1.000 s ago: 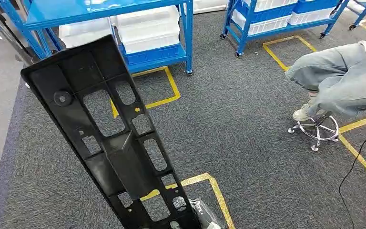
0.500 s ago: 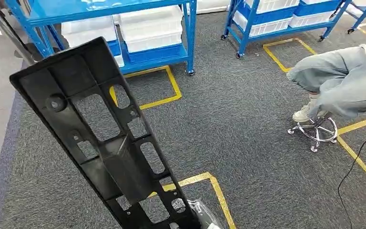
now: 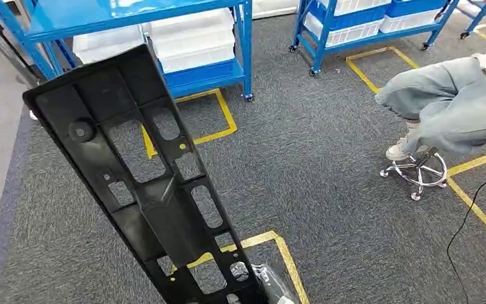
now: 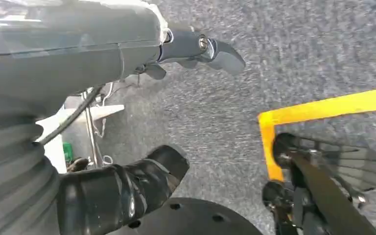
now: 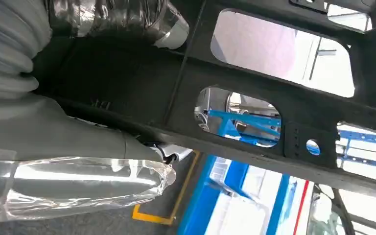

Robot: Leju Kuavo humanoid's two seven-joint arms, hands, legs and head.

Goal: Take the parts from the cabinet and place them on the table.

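No writing can be read on the black part (image 3: 145, 183), a long ribbed panel with cut-outs running from upper left to bottom centre of the head view. The right hand (image 5: 78, 161) grasps its lower end. The left hand (image 4: 127, 122) hangs released above grey carpet (image 3: 316, 177) with yellow tape (image 3: 224, 114). Blue shelves (image 3: 183, 57) stand at top; a person (image 3: 455, 107) sits at right.

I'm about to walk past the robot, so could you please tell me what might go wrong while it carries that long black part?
The right hand holds the long black part only near its lower end, so it could tip or slip. Its far end reaches toward the blue shelf cart and might clip it. A seated person and a floor cable lie nearby.
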